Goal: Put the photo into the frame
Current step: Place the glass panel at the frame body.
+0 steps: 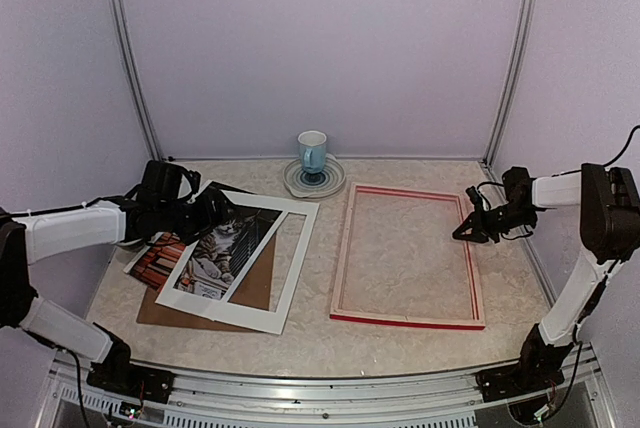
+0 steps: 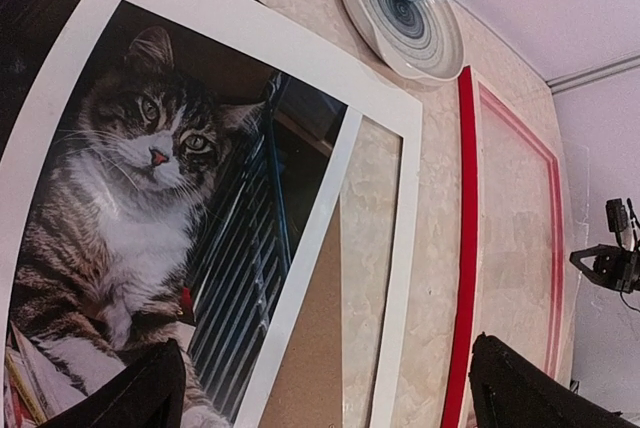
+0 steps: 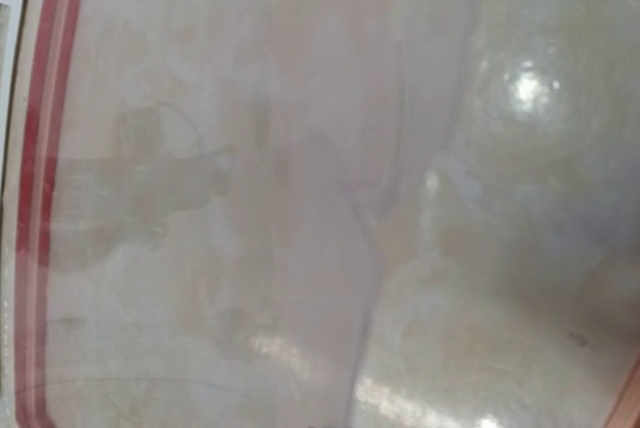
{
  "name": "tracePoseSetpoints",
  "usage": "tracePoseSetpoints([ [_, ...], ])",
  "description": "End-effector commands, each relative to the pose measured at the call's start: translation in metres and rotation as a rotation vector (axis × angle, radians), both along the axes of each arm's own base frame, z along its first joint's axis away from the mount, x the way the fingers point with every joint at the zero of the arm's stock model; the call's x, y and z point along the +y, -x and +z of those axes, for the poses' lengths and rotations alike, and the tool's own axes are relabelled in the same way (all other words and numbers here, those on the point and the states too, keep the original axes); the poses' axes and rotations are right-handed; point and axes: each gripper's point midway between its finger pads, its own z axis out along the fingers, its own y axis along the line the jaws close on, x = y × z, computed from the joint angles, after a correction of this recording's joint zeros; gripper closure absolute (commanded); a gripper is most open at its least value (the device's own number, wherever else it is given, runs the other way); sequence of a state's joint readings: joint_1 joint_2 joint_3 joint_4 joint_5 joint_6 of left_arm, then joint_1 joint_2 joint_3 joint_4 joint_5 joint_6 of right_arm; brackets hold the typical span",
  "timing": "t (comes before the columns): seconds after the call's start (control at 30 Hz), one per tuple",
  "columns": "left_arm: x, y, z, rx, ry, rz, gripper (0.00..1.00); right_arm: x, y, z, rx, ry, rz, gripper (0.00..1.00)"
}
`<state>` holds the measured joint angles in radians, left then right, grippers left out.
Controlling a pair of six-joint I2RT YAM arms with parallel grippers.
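Left arm (image 1: 75, 228) and right arm (image 1: 560, 190) reach inward, left jaws wide apart.

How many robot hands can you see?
2. The left hand is over the photo, on the left; the right hand is by the frame's right side. None seem hidden.

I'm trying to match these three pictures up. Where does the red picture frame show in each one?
Top external: the frame lies flat, right of centre.
Left wrist: its red rail runs down the right half.
Right wrist: only a blurred red strip shows along the left edge.
Shared landmark: the white mat board lies beside the frame in the top external and left wrist views. It is not clearly visible in the right wrist view.
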<state>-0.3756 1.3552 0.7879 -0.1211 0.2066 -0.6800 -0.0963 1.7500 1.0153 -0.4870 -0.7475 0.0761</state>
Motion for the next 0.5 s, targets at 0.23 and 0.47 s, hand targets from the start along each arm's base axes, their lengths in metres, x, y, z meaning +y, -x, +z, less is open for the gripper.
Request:
tracePoseSetpoints([
  [0.23,-0.006,0.003,-0.003,0.003,0.014,-0.021,0.02,-0.014,0.005,0.002,-0.014,0.088,-0.006,1.00],
  [0.47,-0.006,0.003,-0.004,0.005,0.012,-0.020,0.02,-0.018,0.006,-0.003,0.000,0.113,-0.012,1.00],
])
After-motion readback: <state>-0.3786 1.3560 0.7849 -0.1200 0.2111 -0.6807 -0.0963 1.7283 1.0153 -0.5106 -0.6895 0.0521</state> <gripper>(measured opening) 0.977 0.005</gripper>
